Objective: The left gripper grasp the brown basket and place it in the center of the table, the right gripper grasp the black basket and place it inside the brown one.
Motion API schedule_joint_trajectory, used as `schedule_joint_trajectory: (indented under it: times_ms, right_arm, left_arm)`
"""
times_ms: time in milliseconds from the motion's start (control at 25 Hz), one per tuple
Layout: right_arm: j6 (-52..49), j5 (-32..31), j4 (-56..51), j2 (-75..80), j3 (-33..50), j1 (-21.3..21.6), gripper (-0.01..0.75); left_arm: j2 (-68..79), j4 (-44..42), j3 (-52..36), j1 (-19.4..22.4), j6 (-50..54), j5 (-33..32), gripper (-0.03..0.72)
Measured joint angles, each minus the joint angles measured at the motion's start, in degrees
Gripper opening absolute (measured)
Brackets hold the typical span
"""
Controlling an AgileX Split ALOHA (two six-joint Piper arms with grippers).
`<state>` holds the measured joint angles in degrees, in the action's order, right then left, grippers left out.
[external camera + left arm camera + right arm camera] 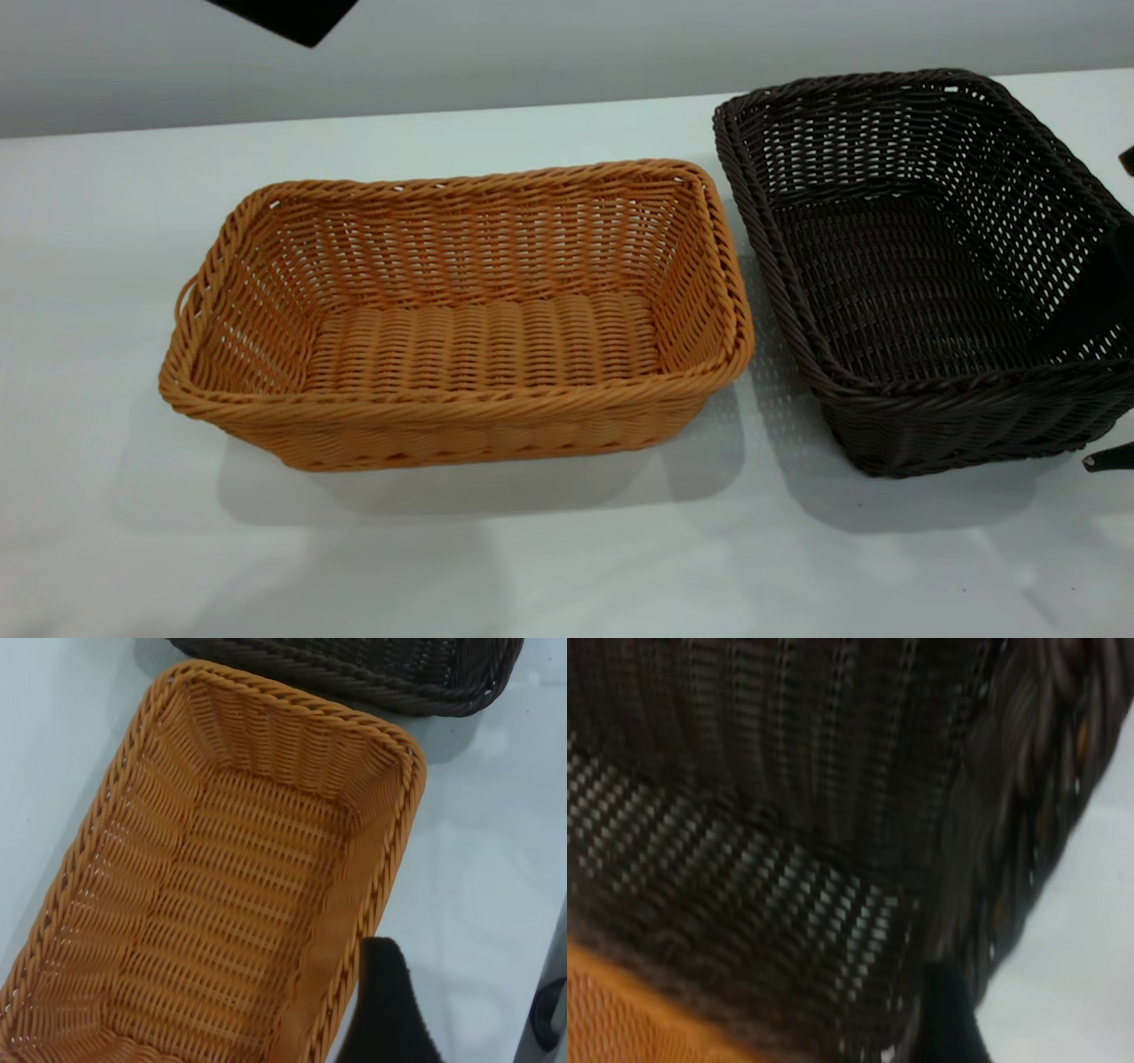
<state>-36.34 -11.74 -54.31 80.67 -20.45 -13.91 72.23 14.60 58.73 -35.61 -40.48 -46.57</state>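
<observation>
The brown basket (461,310) stands empty on the white table (567,549), near the middle; it fills the left wrist view (221,895). The left gripper (385,1010) hovers well above it and holds nothing. A black part of the left arm (283,18) shows at the top edge of the exterior view. The black basket (921,266) stands right of the brown one, close beside it. The right gripper (1107,292) is at its right wall, one dark finger inside and a black part (1112,458) outside. In the right wrist view a finger (943,1019) lies against the dark weave (788,815).
A narrow strip of bare table (757,390) separates the two baskets. A grey wall (567,53) runs behind the table's far edge. White tabletop lies in front of and to the left of the brown basket.
</observation>
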Motion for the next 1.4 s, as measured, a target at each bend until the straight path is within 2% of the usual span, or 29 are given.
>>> schedule_joint_trajectory:
  times_ms: [480,760,1080,1400]
  right_arm:
    - [0.14,3.19,-1.39,2.88,-2.12,0.00,0.440]
    - [1.25,0.53,-1.25,8.92,-4.69,-0.26,0.440]
    - [1.12,5.03,-4.01,15.06,-4.78,-2.27,0.440]
    - [3.79,4.62,-3.84,22.01,-11.59,-2.27,0.440]
  left_arm:
    - [0.00,0.06,0.00,0.00,0.00,0.18,0.426]
    - [0.00,0.06,0.00,0.00,0.00,-0.07,0.426]
    - [0.00,0.06,0.00,0.00,0.00,-0.21,0.426]
    - [0.00,0.06,-0.06,0.00,0.00,-0.50,0.426]
